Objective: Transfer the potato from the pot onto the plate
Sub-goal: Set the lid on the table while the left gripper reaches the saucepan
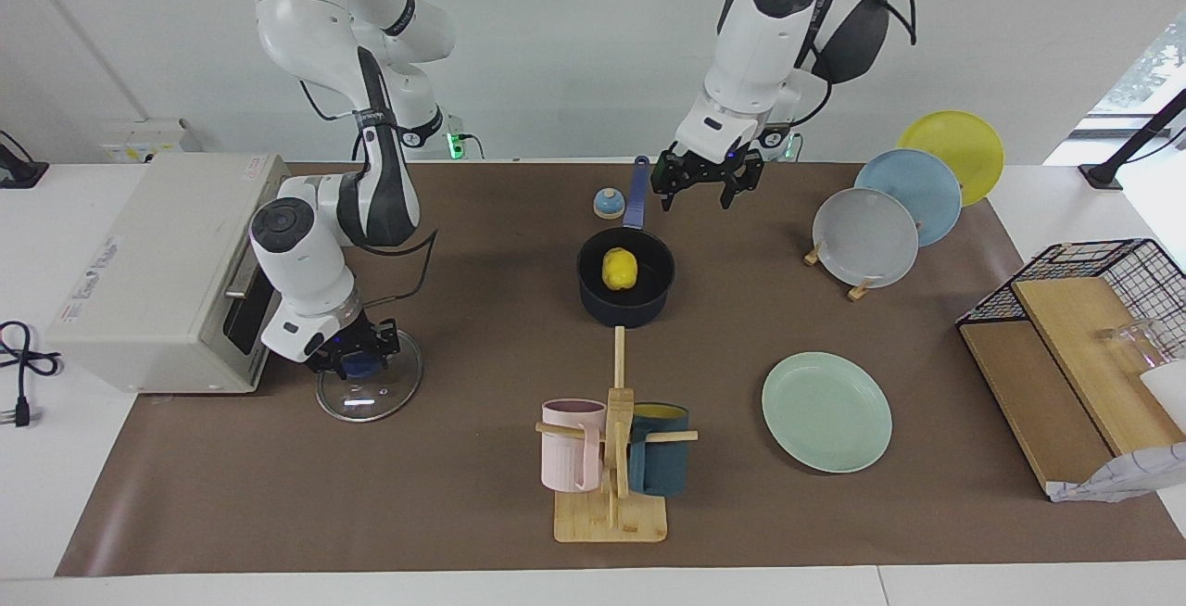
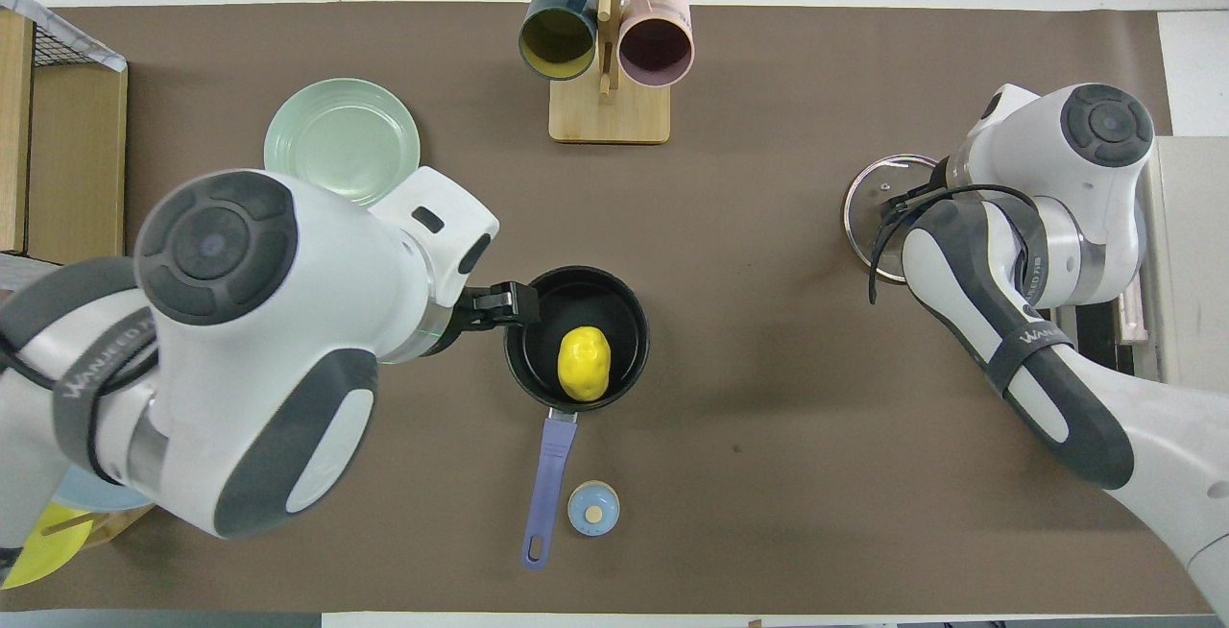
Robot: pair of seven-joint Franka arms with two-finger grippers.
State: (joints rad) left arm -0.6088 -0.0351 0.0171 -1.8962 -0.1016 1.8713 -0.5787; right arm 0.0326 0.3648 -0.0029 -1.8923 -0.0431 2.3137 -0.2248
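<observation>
The yellow potato lies in the dark navy pot at mid-table; it also shows in the overhead view, inside the pot. The pot's blue handle points toward the robots. The mint-green plate lies flat and bare toward the left arm's end, farther from the robots than the pot; the left arm partly covers it in the overhead view. My left gripper is open and empty, raised over the table beside the pot's rim. My right gripper is shut on the knob of a glass lid.
A toaster oven stands at the right arm's end, next to the lid. A wooden mug rack with two mugs stands farther out. A plate rack, a wire basket and a small blue bell are also here.
</observation>
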